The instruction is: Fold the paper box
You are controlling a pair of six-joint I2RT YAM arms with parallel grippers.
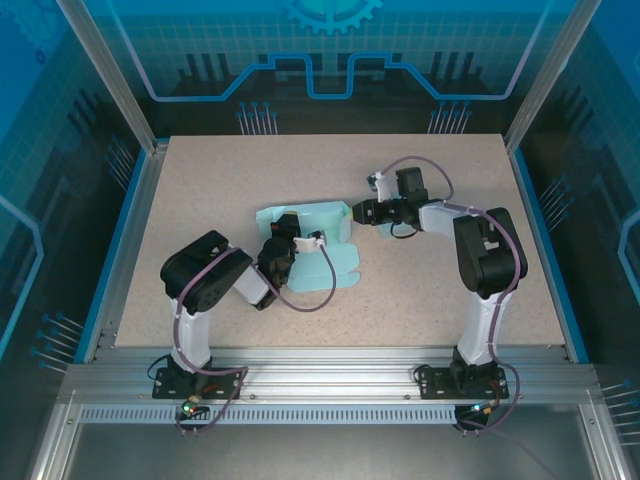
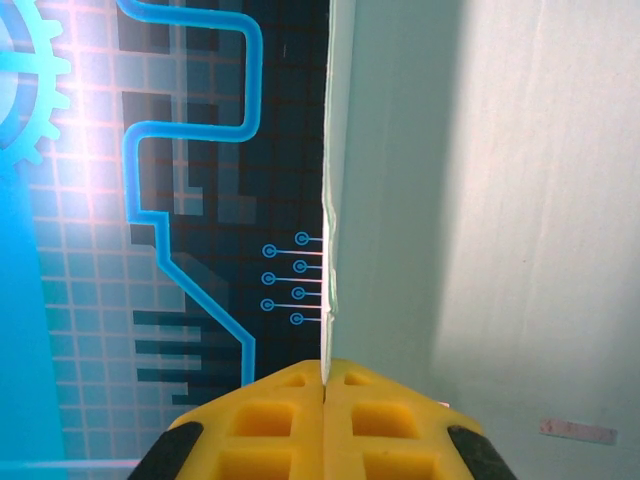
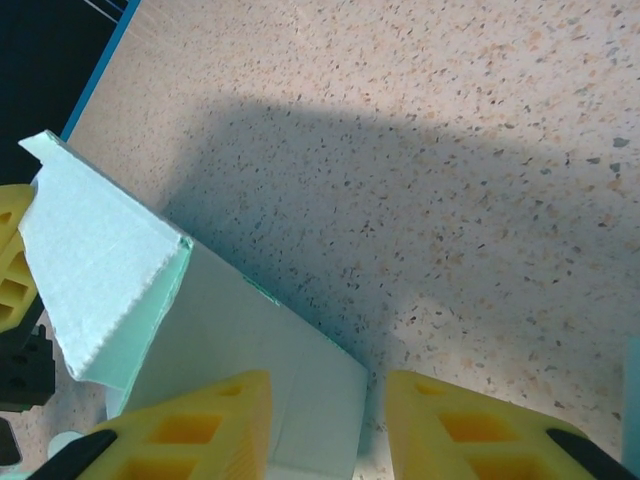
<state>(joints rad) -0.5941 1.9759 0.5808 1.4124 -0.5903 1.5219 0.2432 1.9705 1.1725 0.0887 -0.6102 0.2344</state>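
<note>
The pale green paper box lies partly folded at the middle of the table, one panel raised. My left gripper is shut on the edge of an upright panel; the thin edge runs straight up from between the yellow fingers. My right gripper hovers open at the box's right end. In the right wrist view a corner of the box lies between and under its yellow fingers, and a raised flap stands at the left. A yellow finger of the left gripper shows beyond that flap.
The speckled beige tabletop spreads around the box. A blue rim and aluminium frame posts bound the table. Cables loop from the left arm over the lower part of the box.
</note>
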